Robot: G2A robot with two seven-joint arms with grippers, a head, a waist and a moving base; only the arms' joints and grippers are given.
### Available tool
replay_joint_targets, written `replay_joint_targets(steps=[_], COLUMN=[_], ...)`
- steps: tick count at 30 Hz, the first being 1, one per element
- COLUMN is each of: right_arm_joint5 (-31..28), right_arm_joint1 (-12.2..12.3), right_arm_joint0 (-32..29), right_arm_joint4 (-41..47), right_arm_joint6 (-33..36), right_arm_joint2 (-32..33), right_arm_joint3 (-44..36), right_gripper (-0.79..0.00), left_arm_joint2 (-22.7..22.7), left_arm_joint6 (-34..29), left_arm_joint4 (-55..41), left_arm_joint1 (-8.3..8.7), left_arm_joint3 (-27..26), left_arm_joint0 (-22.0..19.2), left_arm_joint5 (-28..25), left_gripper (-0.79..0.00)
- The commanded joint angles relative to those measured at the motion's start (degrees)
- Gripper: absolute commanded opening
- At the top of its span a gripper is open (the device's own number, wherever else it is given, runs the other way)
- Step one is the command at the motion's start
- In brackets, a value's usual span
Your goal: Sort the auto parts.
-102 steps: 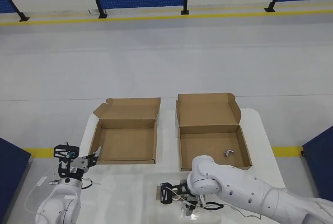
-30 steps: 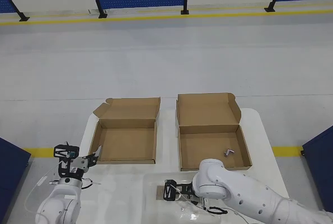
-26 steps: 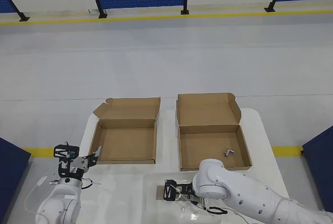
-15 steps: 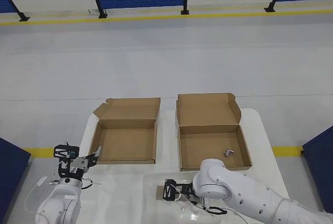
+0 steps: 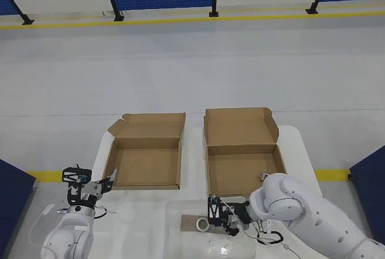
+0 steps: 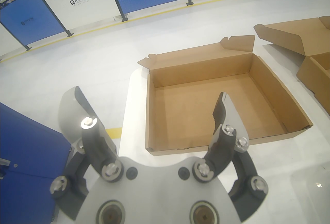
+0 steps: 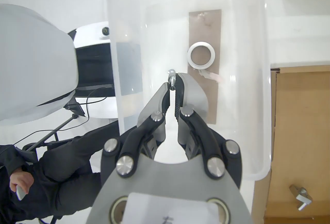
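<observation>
Over the clear plastic bin, my right gripper is shut on a small metal bolt, held at its fingertips. A white ring lies on the bin floor just beyond the bolt. From above, the right gripper hovers beside the ring in the bin. A small metal bracket lies in the right cardboard box. My left gripper stands open and empty near the front left corner of the left cardboard box, which holds nothing.
Both cardboard boxes sit side by side at the back of the white table, lids folded back. A brown label lies under the bin floor. A person in dark clothing sits close to the bin side.
The right arm has swung to the right and risen within the bin, uncovering the white ring. The left arm has stayed still.
</observation>
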Motion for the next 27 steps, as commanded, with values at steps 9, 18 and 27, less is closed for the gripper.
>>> replay_joint_targets(steps=[9,18,27], right_arm_joint5=[-8.9,-8.9,-16.8], right_arm_joint1=[4.8,4.8,6.1], right_arm_joint0=[-3.0,-3.0,-5.2], right_arm_joint4=[3.7,3.7,13.4], right_arm_joint6=[-8.9,-8.9,-17.9], right_arm_joint2=[3.0,3.0,5.9], right_arm_joint3=[2.0,2.0,6.5], right_gripper=[-0.785,-0.785,-0.785], left_arm_joint2=[0.0,0.0,0.0], left_arm_joint6=[0.0,0.0,0.0], left_arm_joint4=[0.0,0.0,0.0], left_arm_joint1=[0.00,0.00,0.00], left_arm_joint3=[0.0,0.0,0.0], left_arm_joint0=[0.0,0.0,0.0], left_arm_joint5=[0.0,0.0,0.0], left_gripper=[0.000,0.000,0.000])
